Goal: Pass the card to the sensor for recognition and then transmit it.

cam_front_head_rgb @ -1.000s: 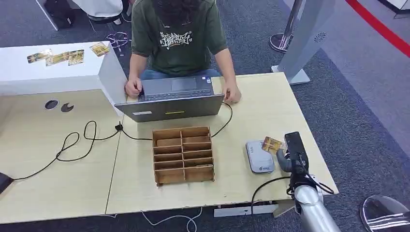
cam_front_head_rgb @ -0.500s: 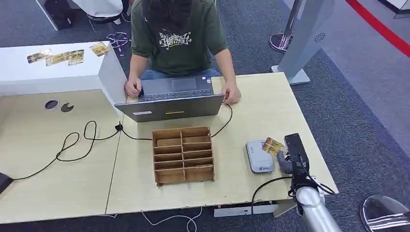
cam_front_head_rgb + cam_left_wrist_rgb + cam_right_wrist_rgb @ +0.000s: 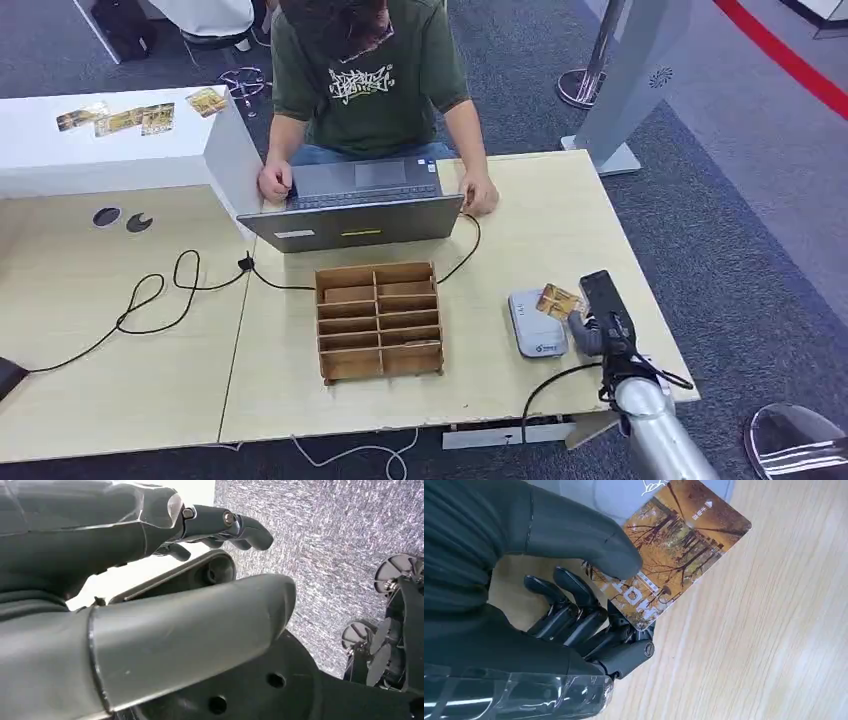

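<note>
In the head view, the right robot hand is seen at the right part of the light wooden desk, beside a flat grey rounded card sensor that lies on the desk surface. A small rectangular card printed with an orange-brown autumn forest picture is held in that hand, tilted, with its far end over the sensor's right edge. In the right wrist view the hold is shown closely: the card is pinched between the thick grey thumb pressed on its printed face and the darker fingers curled beneath it. The free end of the card is seen projecting away from the right robot hand, over the grey casing of the sensor and the wood grain of the desk; whether the card touches the sensor cannot be told.

In the left wrist view, the left robot hand is shown above grey carpet, with nothing in it, the thumb apart from the fingers.

The head view also shows a brown wooden compartment box left of the sensor, a grey open laptop beyond it, and a person in a green printed T-shirt with both hands at the laptop. Several more cards lie on a white raised counter at the far left.
</note>
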